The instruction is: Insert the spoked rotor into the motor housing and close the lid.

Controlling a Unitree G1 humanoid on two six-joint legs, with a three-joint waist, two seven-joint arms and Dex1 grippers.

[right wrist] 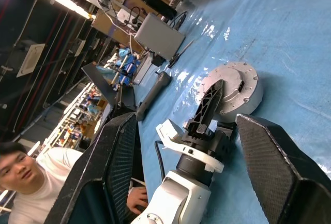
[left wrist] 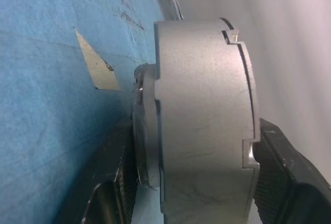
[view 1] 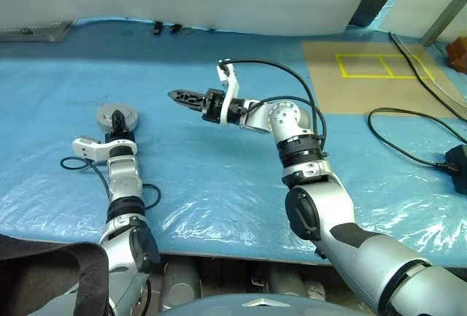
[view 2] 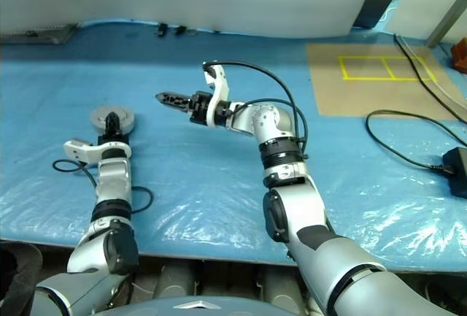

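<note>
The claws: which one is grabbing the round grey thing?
The left claw: its fingers sit on either side of the grey disc. The right claw hangs empty above the table.

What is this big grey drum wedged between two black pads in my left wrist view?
Observer: It's a round grey motor housing, lying flat, low on a blue sheet. The left gripper grips it by its top and bottom.
Operator: Is the other arm helping?
Observer: No. The right gripper hangs above the sheet apart from the housing, open and empty.
Operator: Is anyone around?
Observer: Yes, a person in a white shirt appears in the right wrist view.
</note>
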